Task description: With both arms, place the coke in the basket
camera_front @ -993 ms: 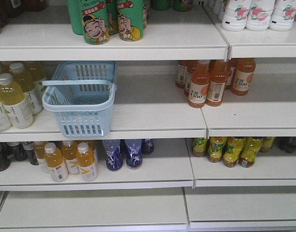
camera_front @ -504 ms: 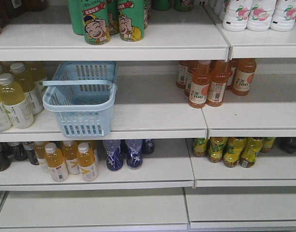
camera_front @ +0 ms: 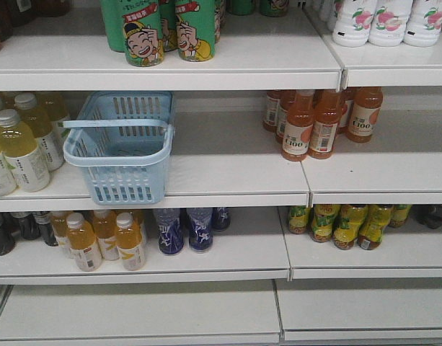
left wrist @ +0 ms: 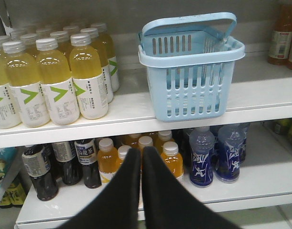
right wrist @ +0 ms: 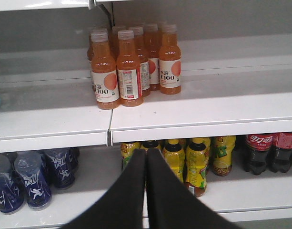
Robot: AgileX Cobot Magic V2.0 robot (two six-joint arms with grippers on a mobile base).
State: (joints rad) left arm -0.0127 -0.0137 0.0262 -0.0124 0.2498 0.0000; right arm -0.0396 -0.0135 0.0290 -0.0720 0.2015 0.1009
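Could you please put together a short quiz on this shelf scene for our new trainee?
1. True or false: the basket already holds a can.
2. The left gripper and right gripper are both: A) open, B) shut, C) gripping a bottle.
3. Which drinks stand beside the basket on its shelf, on the left?
Key: 1 false, it looks empty. 2 B. 3 The yellow bottles with white labels.

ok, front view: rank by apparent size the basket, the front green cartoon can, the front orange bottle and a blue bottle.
1. basket, clearly largest.
2-3. green cartoon can and orange bottle look alike; the can's top is cropped, so unranked.
4. blue bottle, smallest as seen, top hidden under the shelf.
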